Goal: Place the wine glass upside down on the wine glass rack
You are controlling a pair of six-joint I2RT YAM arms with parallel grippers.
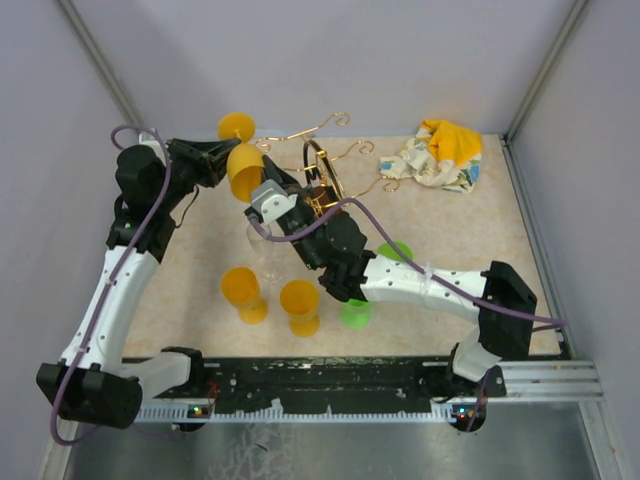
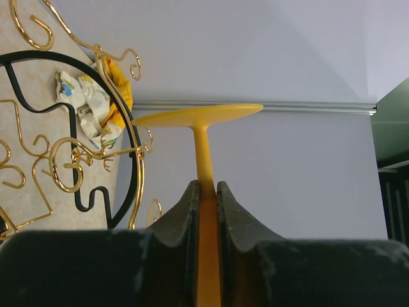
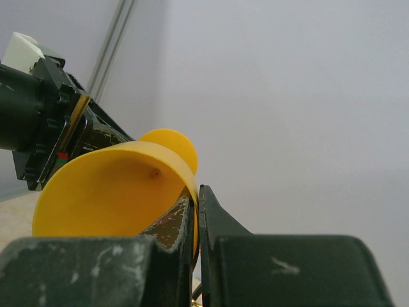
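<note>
A yellow wine glass (image 1: 243,168) is held in the air, lying sideways, over the far left of the table. My left gripper (image 1: 220,160) is closing on its stem; in the left wrist view the stem runs up between the fingers (image 2: 204,187) to the flat foot (image 2: 198,116). My right gripper (image 1: 263,192) is shut on the rim of the bowl (image 3: 108,192), one finger inside and one outside (image 3: 197,192). The wine glass rack (image 1: 322,178), gold wire with curled hooks, stands just right of the glass; it also shows in the left wrist view (image 2: 77,153).
Two yellow glasses (image 1: 243,292) (image 1: 300,305) and a green one (image 1: 355,313) stand near the front. Another green glass (image 1: 396,250) is behind the right arm. A clear glass (image 1: 262,243) stands under the right wrist. A crumpled cloth (image 1: 437,155) lies at the back right.
</note>
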